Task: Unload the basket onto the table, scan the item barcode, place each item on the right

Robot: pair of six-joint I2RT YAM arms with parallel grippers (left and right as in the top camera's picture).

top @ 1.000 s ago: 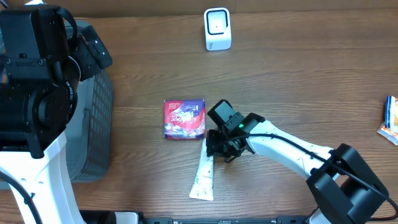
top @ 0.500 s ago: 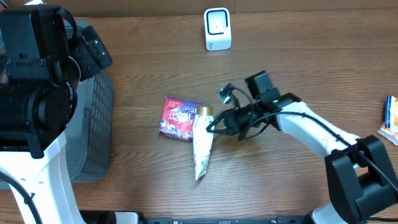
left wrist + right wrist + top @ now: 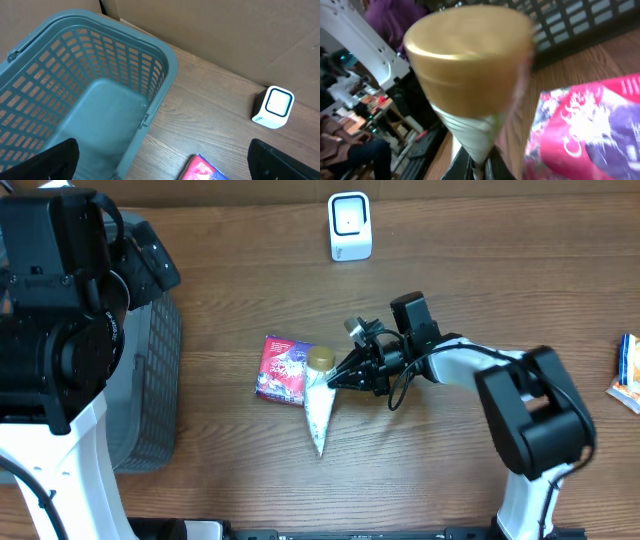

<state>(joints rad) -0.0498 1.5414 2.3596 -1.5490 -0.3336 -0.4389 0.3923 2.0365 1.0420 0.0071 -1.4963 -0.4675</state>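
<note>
Right end effector clamped on white cone-shaped tube with gold cap, near centre of brown wooden counter, cap toward 12 o'clock. Red-and-purple foil packet touching at tube's 10 o'clock. Small white cube scanner far off at 12 o'clock. Left end effector spread wide, empty, above teal plastic basket.

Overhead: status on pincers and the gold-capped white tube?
Right pincer shut on gold-capped white tube. Left pincer open above teal plastic basket. Red foil pouch beside tube.

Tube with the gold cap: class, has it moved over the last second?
Yes. The tube, in the right claw, has moved up-frame toward the white scanner, now overlapping the red packet.
</note>
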